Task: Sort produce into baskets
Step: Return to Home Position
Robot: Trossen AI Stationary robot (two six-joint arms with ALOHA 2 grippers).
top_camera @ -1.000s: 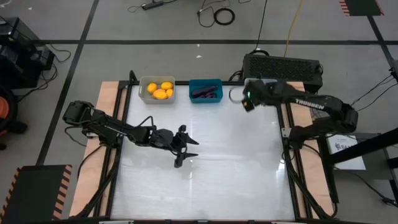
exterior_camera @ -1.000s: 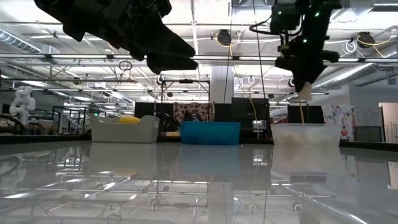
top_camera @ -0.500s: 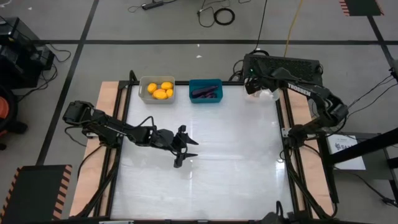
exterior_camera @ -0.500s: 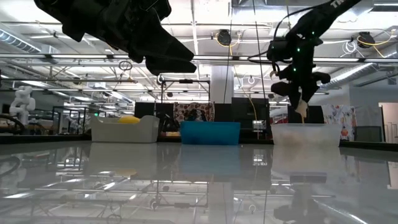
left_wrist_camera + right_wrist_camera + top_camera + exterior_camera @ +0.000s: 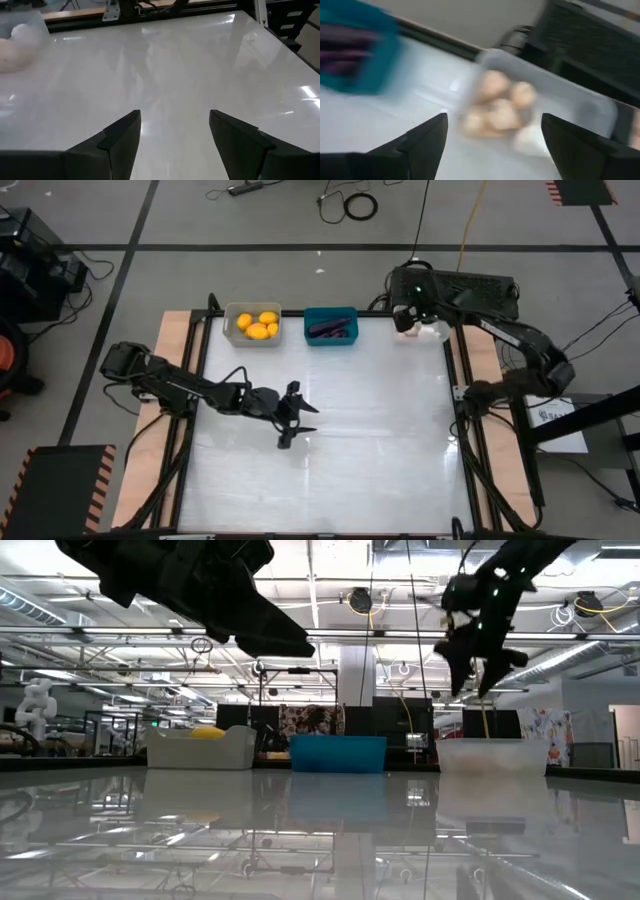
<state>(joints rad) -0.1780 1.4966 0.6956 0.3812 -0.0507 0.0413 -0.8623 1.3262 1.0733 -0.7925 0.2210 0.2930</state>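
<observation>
A: Claw status?

B: Left claw (image 5: 300,421) hangs over the table (image 5: 390,440), a bit to the 9 o'clock side of centre. Released, fingers spread. Its wrist view shows only bare tabletop between them.

A: And the right?

B: Right claw (image 5: 404,318) is up at the 1 o'clock corner, above the translucent white bin (image 5: 434,333). Also released, holding nothing. In the low view it hangs clear above the bin's rim with the fingers splayed.

A: Where's the produce?

B: Every piece I can see sits in a bin. All three bins line the 12 o'clock edge.
- Yellow-orange fruits (image 5: 257,326) are in the light grey bin (image 5: 229,328), toward 11 o'clock.
- Purple eggplants (image 5: 330,330) are in the teal bin (image 5: 308,332) at 12, just beside the grey one.
- Garlic bulbs (image 5: 501,109) are in the translucent white bin at 1 o'clock. They're piled together and too blurred to count exactly.

A: Anything else near that corner?

B: Large black box (image 5: 478,288) just past the table edge, behind the translucent bin. The right arm reaches across in front of it.
</observation>
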